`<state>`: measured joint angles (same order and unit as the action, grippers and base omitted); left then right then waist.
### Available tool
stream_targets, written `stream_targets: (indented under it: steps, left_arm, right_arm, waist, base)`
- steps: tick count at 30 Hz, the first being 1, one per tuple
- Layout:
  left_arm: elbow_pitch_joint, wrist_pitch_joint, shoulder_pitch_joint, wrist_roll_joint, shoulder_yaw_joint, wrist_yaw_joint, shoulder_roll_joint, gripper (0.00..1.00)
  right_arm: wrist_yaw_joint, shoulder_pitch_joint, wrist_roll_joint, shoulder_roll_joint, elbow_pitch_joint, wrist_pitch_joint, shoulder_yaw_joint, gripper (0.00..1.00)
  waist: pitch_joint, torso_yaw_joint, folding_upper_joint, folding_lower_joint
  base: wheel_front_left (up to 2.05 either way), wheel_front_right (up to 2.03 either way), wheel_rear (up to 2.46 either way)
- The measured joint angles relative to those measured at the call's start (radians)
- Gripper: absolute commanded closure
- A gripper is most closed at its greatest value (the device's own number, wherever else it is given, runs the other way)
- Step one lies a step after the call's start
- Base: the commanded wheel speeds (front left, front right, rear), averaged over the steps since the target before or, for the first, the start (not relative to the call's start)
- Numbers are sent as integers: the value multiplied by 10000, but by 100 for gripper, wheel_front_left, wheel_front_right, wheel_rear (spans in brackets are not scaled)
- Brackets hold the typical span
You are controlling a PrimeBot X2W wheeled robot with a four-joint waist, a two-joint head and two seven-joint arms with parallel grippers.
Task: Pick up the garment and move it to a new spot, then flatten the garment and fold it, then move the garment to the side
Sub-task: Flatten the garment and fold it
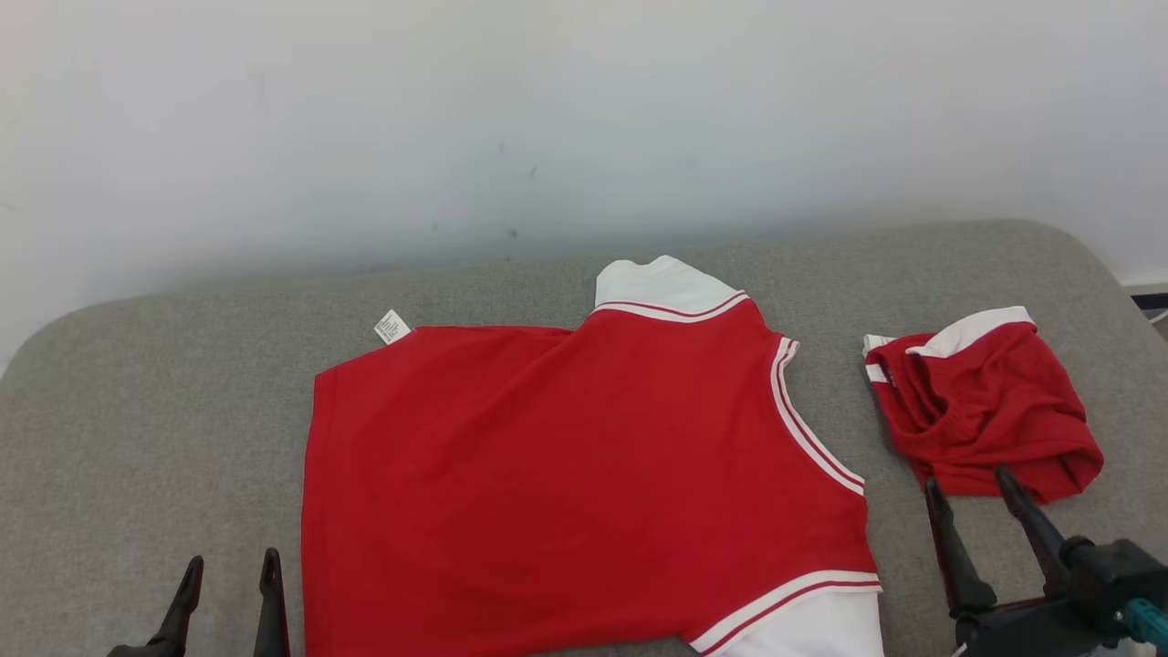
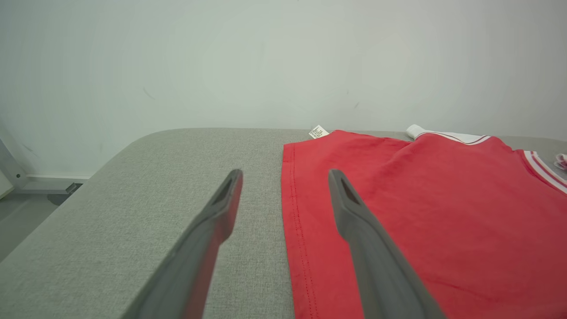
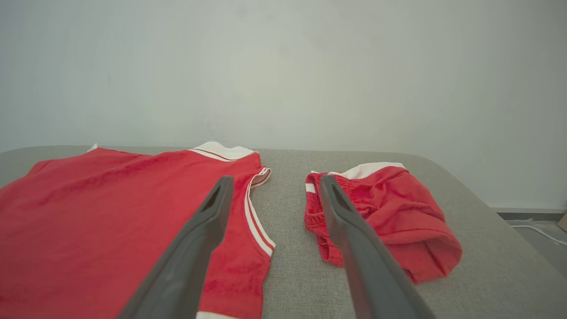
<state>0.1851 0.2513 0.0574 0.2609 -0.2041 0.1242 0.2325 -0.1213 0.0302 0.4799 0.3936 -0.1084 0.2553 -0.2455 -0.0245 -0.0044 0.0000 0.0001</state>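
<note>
Left pincer [image 1: 232, 558] sits at the lower left with both dark fingers spread wide and nothing between them. Over on the other side, right pincer [image 1: 966, 478] is just as wide and just as empty. That makes two pincers, four fingers, no grip anywhere.

Now the cloth: two red pieces on one grey table [image 1: 137, 411], with a pale wall [image 1: 547, 109] behind. The big one is the red shirt [image 1: 566, 456], laid out flat in the middle of the table, its hem towards the left pincer. Count two white sleeves on it, one at the far edge [image 1: 662, 281] and one at the near edge [image 1: 821, 630], each closed off by a white band with a thin red line. A third striped band [image 1: 812, 429] runs down the shirt's right edge.

Well to the right lies the smaller red garment [image 1: 990, 411], crumpled in a heap, apart from the shirt, with one white band along its far edge.

From the left wrist, one finger hangs over bare table and the other over the shirt's stitched hem. From the right wrist, the fingers frame the grey strip between the two red pieces.

Writing? One white label [image 1: 392, 326] pokes out at the shirt's far left corner; there is dark print on it, too small to read.
</note>
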Motion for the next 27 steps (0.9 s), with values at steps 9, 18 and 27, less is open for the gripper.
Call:
stream_targets:
  steps: [9, 18, 27]
  left_arm:
    - [92, -648, 2, 234, -514, -453, -148, 0]
    - [545, -1662, 275, 761, -767, -959, -184, 0]
    - [890, -2677, 230, 1030, -861, -1170, -165, 0]
  right_arm:
    - [602, 432, 658, -180, -253, -453, -372, 0]
    - [951, 995, 1020, -6, -441, -1576, -738, 0]
    - [1035, 1134, 1413, 123, -303, -2658, -886, 0]
  waist:
    - [133, 224, 0, 0]
    - [296, 356, 0, 0]
    - [647, 471, 0, 0]
  base:
    - [0, 0, 0]
    - [0, 0, 0]
    - [0, 0, 0]
